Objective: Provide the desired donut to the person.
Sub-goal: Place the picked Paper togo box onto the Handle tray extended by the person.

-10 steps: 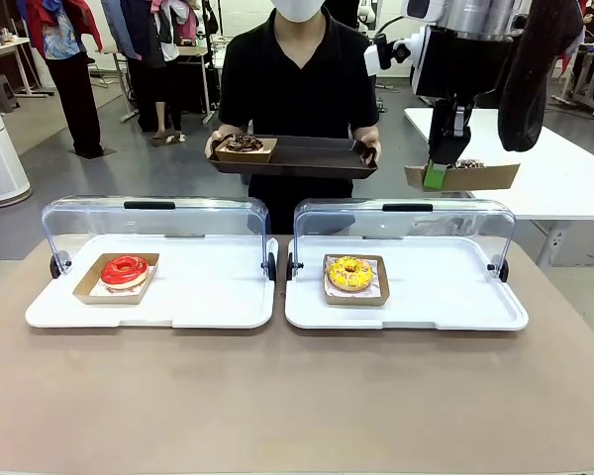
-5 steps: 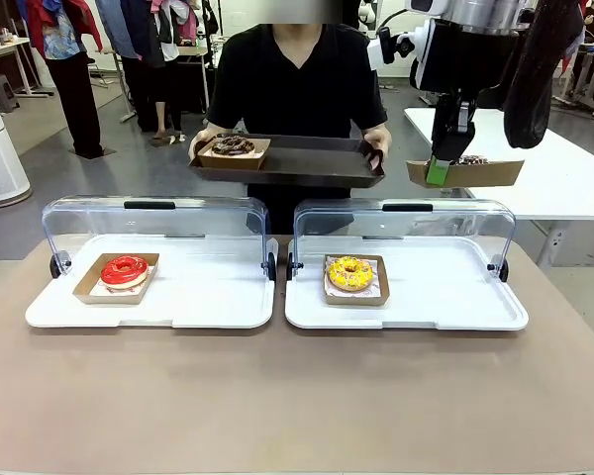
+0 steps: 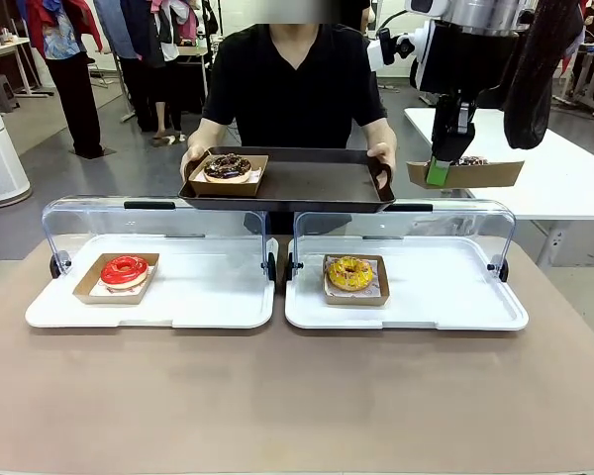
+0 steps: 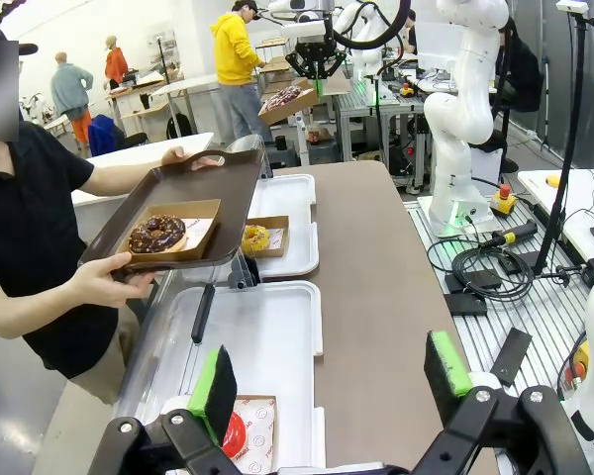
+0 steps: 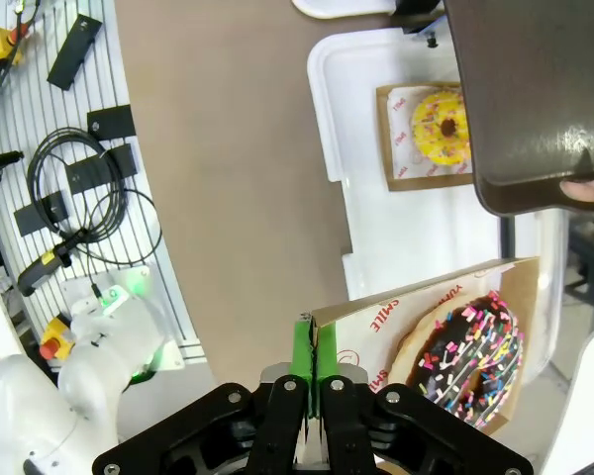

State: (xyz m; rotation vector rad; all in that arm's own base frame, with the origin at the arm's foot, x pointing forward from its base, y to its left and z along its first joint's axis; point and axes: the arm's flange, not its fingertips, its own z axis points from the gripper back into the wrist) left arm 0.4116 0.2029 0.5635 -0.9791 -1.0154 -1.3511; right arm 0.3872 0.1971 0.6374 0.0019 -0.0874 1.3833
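Okay, front view: the person [image 3: 295,84] is standing at the far side of the brown table [image 3: 297,396] holding a dark tray [image 3: 307,183] carrying a chocolate donut [image 3: 227,166] in its box, while the right gripper [image 3: 437,174] is pinching the edge of a cardboard tray [image 3: 475,175] up in the air with a sprinkled donut [image 3: 469,161], above two white display trays [image 3: 208,292] with clear lids, one holding a red donut [image 3: 125,269], the other a yellow donut [image 3: 350,272]. Left wrist view: the left gripper [image 4: 335,381] is hanging with fingers spread wide over the table edge, cables [image 4: 475,272] and lab benches lying beyond. Right wrist view: green pads [image 5: 302,346] are clamping the cardboard flat, bench cabling [image 5: 74,213] showing beside the table.
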